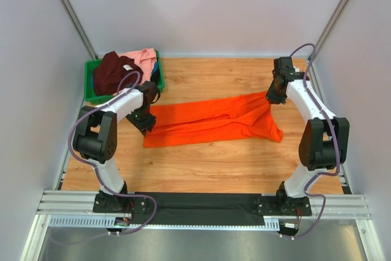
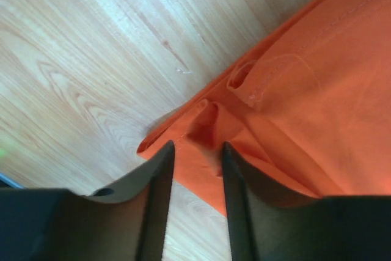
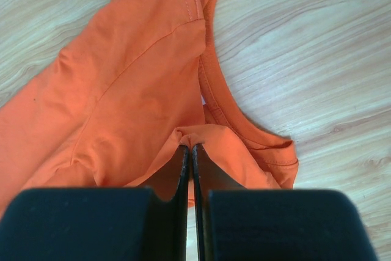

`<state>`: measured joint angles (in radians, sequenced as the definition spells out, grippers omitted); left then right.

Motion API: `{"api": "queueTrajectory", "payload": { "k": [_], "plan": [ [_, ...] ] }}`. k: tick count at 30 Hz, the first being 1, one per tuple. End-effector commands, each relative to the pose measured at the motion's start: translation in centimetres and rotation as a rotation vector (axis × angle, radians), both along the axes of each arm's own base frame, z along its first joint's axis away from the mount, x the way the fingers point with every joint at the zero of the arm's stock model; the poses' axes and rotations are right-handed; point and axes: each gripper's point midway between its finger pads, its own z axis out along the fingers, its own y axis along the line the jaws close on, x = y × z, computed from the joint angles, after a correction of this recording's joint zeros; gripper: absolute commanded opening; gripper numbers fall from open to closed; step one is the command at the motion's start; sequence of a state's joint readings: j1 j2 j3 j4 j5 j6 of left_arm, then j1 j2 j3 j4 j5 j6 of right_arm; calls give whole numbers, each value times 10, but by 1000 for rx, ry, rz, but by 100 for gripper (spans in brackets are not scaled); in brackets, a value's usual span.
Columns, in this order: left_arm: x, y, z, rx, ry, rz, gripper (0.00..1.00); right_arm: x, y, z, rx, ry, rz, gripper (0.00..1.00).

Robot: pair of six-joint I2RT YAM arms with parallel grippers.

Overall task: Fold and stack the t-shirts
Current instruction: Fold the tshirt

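The orange t-shirt [image 1: 214, 120] lies across the wooden table as a long band folded lengthwise. My left gripper [image 1: 145, 123] is at the band's left end. In the left wrist view it [image 2: 197, 146] is open, its jaws apart over a small raised ridge at the corner of the orange cloth [image 2: 305, 108]. My right gripper [image 1: 272, 97] is at the band's right end. It [image 3: 190, 147] is shut on a pinched fold of the orange shirt [image 3: 134, 77] just below the collar [image 3: 214, 90]. A maroon t-shirt [image 1: 113, 71] and a pink t-shirt [image 1: 142, 58] lie heaped in the bin.
The green plastic bin [image 1: 91, 93] stands at the back left, right behind the left arm. Grey walls close in the table on three sides. A black mat [image 1: 201, 203] and metal rails [image 1: 61, 203] run along the near edge between the arm bases.
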<state>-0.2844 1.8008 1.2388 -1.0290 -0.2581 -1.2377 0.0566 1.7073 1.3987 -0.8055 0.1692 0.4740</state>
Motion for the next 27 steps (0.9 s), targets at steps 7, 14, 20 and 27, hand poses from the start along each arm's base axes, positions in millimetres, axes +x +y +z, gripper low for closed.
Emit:
{"api": "queueTrajectory", "payload": {
  "k": [7,14,20,27],
  "plan": [
    [20,19,59,83,-131,-94,70,15,8,5,13,-6,80,0],
    [-1,24,47,77,-148,-158,67,27,21,-18,79,67,87,0],
    [-9,14,27,5,-157,-223,66,54,39,-27,178,78,80,12],
    [-11,-3,19,-96,-208,-409,66,40,28,-7,54,30,61,42]
  ]
}}
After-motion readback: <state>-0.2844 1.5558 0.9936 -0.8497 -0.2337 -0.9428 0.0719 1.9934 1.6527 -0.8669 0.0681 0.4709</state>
